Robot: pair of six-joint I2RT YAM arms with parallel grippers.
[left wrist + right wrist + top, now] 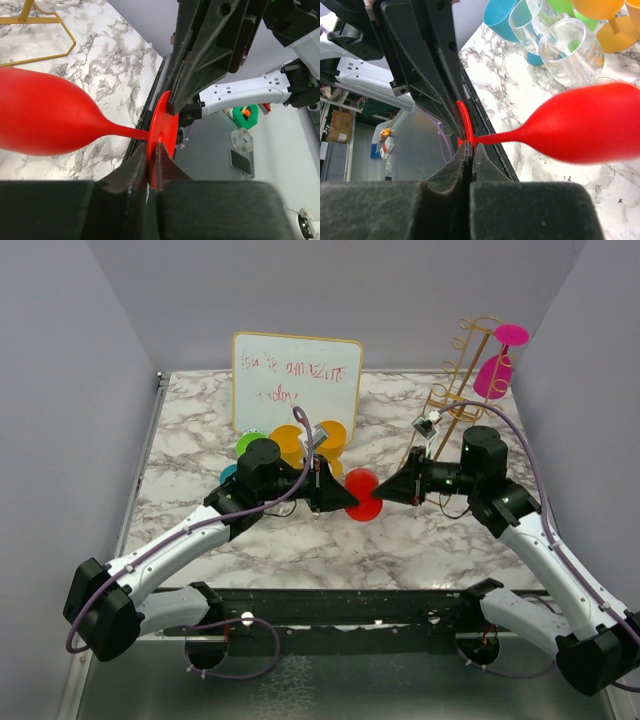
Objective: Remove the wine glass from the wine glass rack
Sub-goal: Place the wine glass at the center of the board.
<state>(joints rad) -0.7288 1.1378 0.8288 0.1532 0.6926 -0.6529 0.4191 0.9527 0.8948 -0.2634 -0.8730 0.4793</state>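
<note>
The red wine glass [363, 496] is held upside down over the middle of the table [200, 450], well apart from the wine glass rack [463, 362], which is set at the far right corner. Its foot is pinched from one side by the left gripper [150, 159], which is nearly closed on the disc. From the opposite side it is clamped at the foot's rim by the fully closed right gripper [471, 149]. A pink wine glass [493, 375] is hung upside down on the rack.

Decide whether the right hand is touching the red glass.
Touching. The right wrist view shows the right hand pinching the red glass by its foot's rim.
</note>
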